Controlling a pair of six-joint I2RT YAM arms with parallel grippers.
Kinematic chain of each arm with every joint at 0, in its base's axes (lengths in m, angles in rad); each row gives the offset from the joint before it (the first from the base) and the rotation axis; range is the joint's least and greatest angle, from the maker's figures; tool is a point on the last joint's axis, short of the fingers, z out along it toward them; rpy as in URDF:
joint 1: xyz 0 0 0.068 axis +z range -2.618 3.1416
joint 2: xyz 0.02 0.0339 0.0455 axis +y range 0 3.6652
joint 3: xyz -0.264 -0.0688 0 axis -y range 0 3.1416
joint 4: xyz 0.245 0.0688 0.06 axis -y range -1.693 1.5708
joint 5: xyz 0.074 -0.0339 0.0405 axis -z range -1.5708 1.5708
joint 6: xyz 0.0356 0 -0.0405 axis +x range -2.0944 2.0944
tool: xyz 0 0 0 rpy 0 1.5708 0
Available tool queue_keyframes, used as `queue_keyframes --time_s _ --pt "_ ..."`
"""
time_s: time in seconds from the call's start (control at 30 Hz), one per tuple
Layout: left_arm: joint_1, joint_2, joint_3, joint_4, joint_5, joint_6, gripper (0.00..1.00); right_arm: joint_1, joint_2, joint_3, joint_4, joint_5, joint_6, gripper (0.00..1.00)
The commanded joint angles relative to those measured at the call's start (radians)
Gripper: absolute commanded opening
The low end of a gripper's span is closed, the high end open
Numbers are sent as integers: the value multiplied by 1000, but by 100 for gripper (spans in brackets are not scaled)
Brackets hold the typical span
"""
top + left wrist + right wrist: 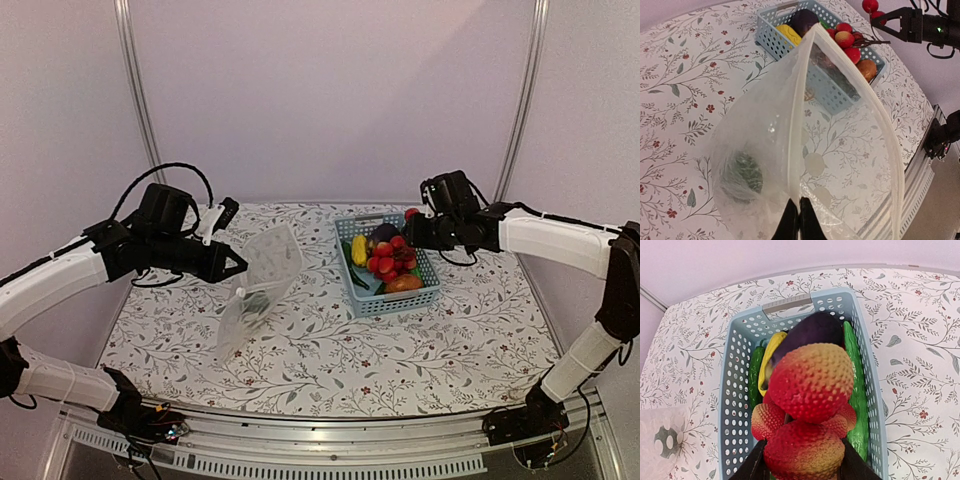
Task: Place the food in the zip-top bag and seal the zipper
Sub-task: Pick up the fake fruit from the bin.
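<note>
We take the light-blue basket (432, 286) as our landmark. Over its far right corner the right gripper (412, 228) has its fingers (756, 466) clamped on a cluster of red bumpy pieces (812, 382), which is raised above the basket's rim. In the right wrist view the cluster fills the space between the two fingers and hangs over the rest of the food.

Inside the basket we see a dark purple eggplant (812, 327) at the far end and a yellow piece (771, 354) just left of it. A green cucumber (856, 390) lies along the right wall and a second cucumber (755, 372) along the left wall. A brown potato (405, 283) sits at the near end, and more red pieces (385, 262) lie in the middle.

Left of the basket and near it, the zip-top bag (270, 262) is held up, tilted over the flowered table (400, 350), its mouth turned toward the basket. The left gripper (240, 264) has its fingers (790, 222) pinched tight on the bag's mouth edge, part-way along one strip of the zipper (795, 110). The zipper's two strips spread wide apart, so the bag is unsealed. A dark green shape (746, 172) shows through the bag's lower part, but we cannot tell what it is.
</note>
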Motion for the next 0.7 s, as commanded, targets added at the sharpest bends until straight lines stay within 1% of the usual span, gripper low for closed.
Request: queue_keyframes --time_s 0.0,0.23,0.43,0.67 --pt "7 -7 12 -19 -13 6 0 -2 -55 -15 10 -22 -15 0" --pt "7 -6 12 -19 -15 6 0 8 -143 18 -43 -32 -35 0" --pt "7 -7 12 -20 -11 3 0 66 -220 86 -120 -8 -91 0" --pt "6 -9 11 -12 20 2 0 132 -288 152 -151 -33 -91 0"
